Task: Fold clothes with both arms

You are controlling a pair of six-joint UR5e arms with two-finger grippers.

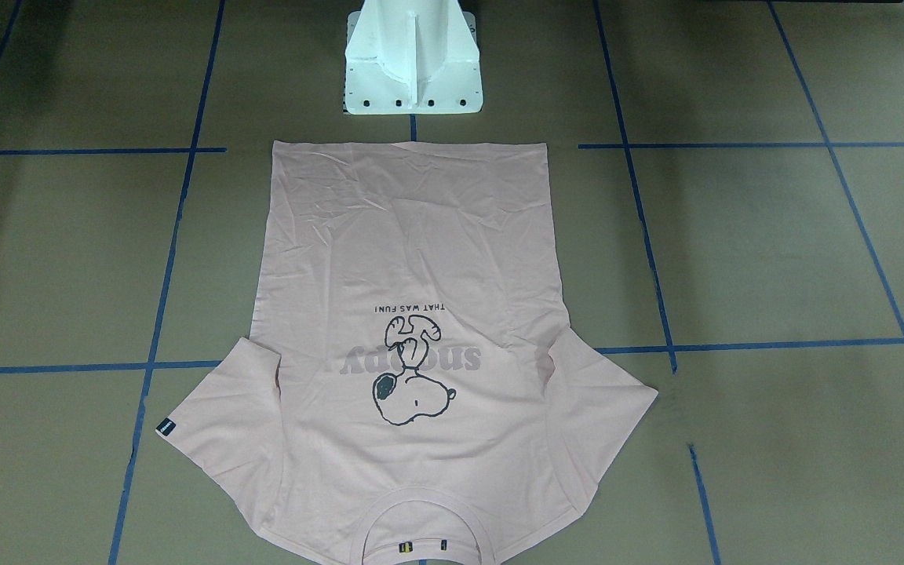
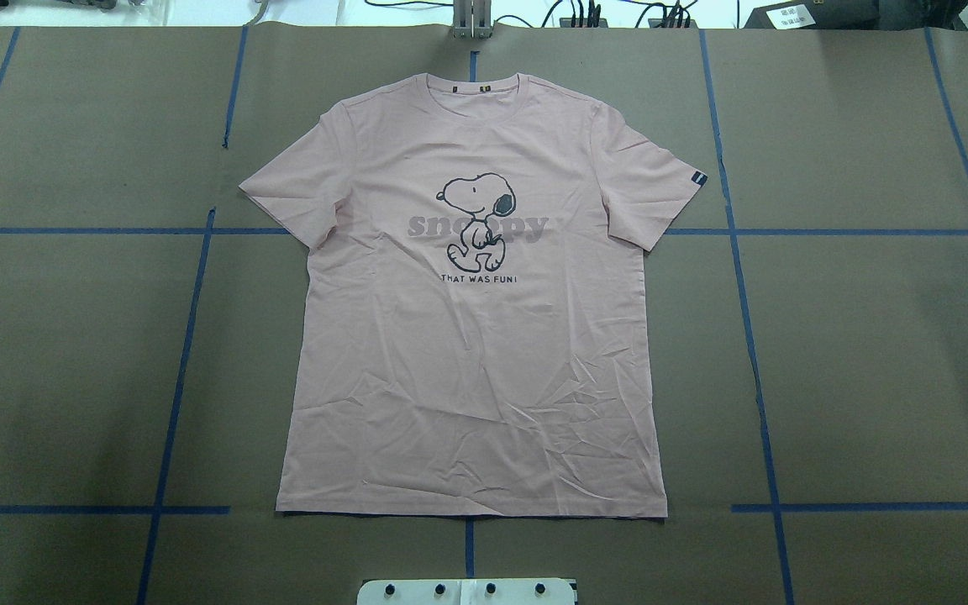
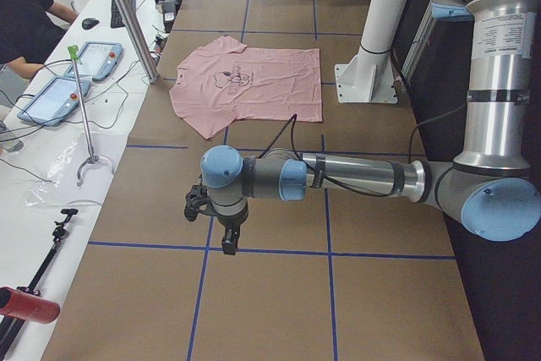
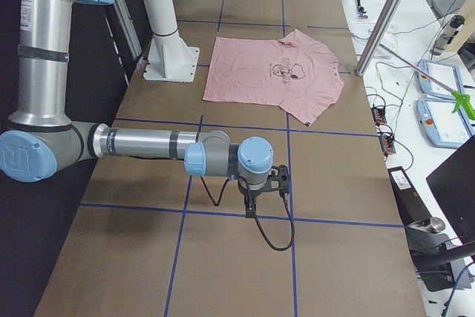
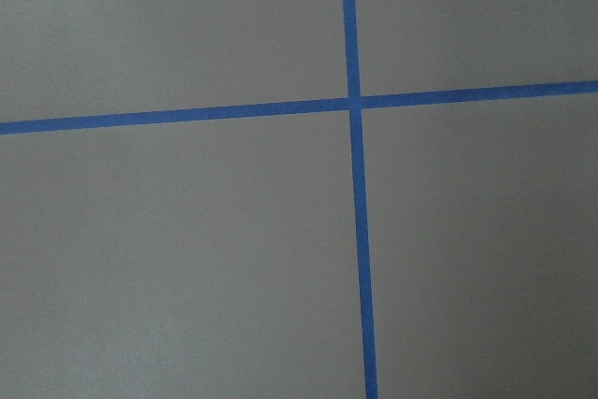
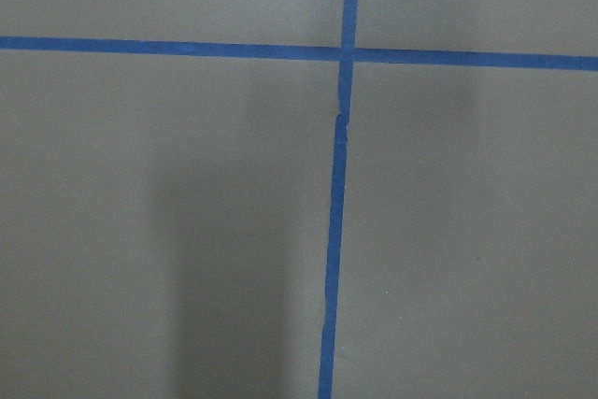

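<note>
Pink T-shirt point(image 2: 471, 353), soft and lightly creased, lies flat, print up, on brown papered table point(image 2: 870, 336). Left arm point(image 3: 363, 177) and right arm point(image 4: 141, 143) extend level, well apart from it. Left gripper point(image 3: 228, 241) and right gripper point(image 4: 251, 209) point down. Both are empty; their opening cannot be determined.

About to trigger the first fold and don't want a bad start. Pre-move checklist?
1. T-shirt flat, print up, unfolded: ok.
2. Both sleeves spread out to the sides: ok.
3. Hem straight, on the side nearest the base: ok.
4. Left pincer off the shirt, over bare table: ok.
5. Right pincer off the shirt, over bare table: ok.
6. Both open for a grasp: cannot tell, seen only in the side views.
</note>
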